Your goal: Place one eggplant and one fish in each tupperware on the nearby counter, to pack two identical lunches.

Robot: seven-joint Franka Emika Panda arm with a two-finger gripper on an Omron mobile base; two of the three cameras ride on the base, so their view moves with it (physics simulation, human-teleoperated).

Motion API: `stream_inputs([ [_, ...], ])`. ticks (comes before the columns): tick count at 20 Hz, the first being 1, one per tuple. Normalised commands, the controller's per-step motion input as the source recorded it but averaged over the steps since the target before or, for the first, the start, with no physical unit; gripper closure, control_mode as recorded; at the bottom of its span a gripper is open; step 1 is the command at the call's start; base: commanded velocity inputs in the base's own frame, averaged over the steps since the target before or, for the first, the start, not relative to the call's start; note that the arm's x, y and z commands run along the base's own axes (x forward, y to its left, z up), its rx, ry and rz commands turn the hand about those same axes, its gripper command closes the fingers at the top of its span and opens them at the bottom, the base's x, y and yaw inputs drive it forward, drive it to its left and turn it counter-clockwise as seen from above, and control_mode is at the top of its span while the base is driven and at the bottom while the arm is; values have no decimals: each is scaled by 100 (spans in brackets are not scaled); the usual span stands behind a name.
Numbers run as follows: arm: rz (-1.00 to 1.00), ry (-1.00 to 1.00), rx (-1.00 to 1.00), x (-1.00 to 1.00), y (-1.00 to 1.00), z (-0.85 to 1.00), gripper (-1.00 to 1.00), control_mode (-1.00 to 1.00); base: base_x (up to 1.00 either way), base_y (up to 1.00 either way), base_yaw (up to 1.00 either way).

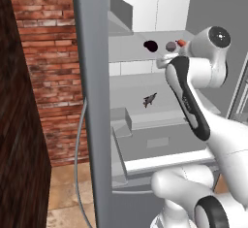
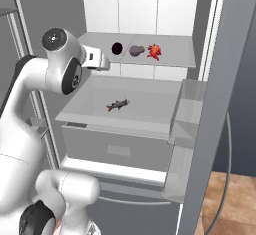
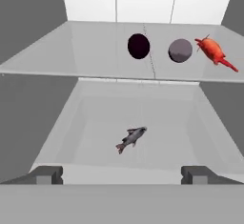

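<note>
Inside an open fridge, the upper shelf (image 3: 71, 56) carries a glossy dark eggplant (image 3: 138, 45), a duller mauve eggplant (image 3: 180, 50) and a red-orange fish (image 3: 213, 51) in a row. On the shelf below lies a grey-brown fish (image 3: 131, 138) by itself. My gripper (image 3: 121, 175) is open in front of the shelves, level with the upper one, holding nothing. The base views show the same items: dark eggplant (image 2: 117, 48), mauve eggplant (image 2: 137, 50), red fish (image 2: 154, 51), grey fish (image 2: 118, 104). The tupperware and the counter are out of view.
The fridge door (image 1: 92, 101) stands open on the left, its bins (image 1: 121, 118) jutting toward the shelves. A closed drawer (image 2: 120, 149) sits below the lower shelf. A brick wall (image 1: 48, 62) lies beyond the door, and another door edge (image 2: 220, 104) rises on the right.
</note>
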Motion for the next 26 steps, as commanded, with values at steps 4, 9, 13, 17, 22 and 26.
stream_inputs([
  [4, -4, 3, 1, 66, -1, 0, -100, -100, 0, 0, 0],
  [9, -2, 0, 4, 73, 0, 0, -100, -100, 0, 0, 0],
  [13, -1, 0, 4, 65, -2, 0, -100, -100, 0, 0, 0],
  [17, 0, 0, 1, 60, -1, 0, -100, -100, 0, 0, 0],
  [22, 0, 0, 0, 58, 0, 0, -100, -100, 0, 0, 0],
  [26, 0, 0, 0, 56, -5, 0, -100, -100, 0, 0, 0],
])
